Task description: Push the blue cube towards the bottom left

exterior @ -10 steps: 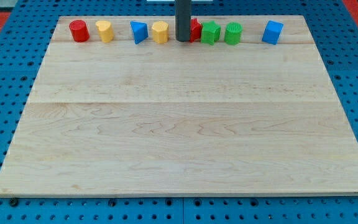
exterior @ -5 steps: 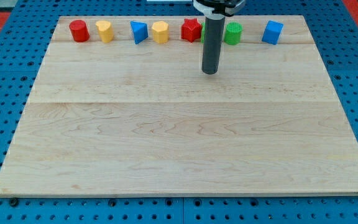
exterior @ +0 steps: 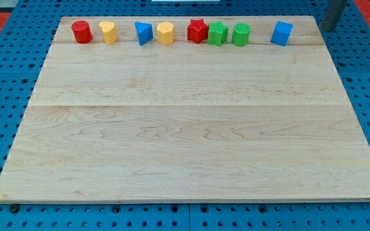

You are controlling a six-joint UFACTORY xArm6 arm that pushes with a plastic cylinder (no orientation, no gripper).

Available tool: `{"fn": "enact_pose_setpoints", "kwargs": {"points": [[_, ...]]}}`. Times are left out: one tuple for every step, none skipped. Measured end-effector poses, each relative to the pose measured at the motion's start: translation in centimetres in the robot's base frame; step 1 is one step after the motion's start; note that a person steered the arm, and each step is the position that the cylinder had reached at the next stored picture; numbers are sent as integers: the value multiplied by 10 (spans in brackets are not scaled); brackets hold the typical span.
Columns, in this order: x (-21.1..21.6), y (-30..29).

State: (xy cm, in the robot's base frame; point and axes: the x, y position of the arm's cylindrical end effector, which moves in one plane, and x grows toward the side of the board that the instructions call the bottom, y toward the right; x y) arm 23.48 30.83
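Observation:
The blue cube (exterior: 281,33) sits near the top right of the wooden board (exterior: 185,128), last in a row of blocks along the top edge. My tip (exterior: 329,29) is at the view's top right, just off the board's right corner, to the right of the blue cube and apart from it. Only the rod's lower end shows.
Along the top edge from the left stand a red cylinder (exterior: 81,31), a yellow block (exterior: 108,31), a blue triangular block (exterior: 143,33), a yellow block (exterior: 166,33), a red star (exterior: 198,30), a green star (exterior: 218,33) and a green cylinder (exterior: 240,34). Blue pegboard (exterior: 5,96) surrounds the board.
My tip moved from the row's middle, down onto the board, then swung right and up to the top right corner past the blue cube. No block has moved.

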Motion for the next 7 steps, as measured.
{"fn": "enact_pose_setpoints", "kwargs": {"points": [[0,4],[23,6],[16,-16],[-4,-27],[-5,-68],[14,-122],[64,-201]]}}
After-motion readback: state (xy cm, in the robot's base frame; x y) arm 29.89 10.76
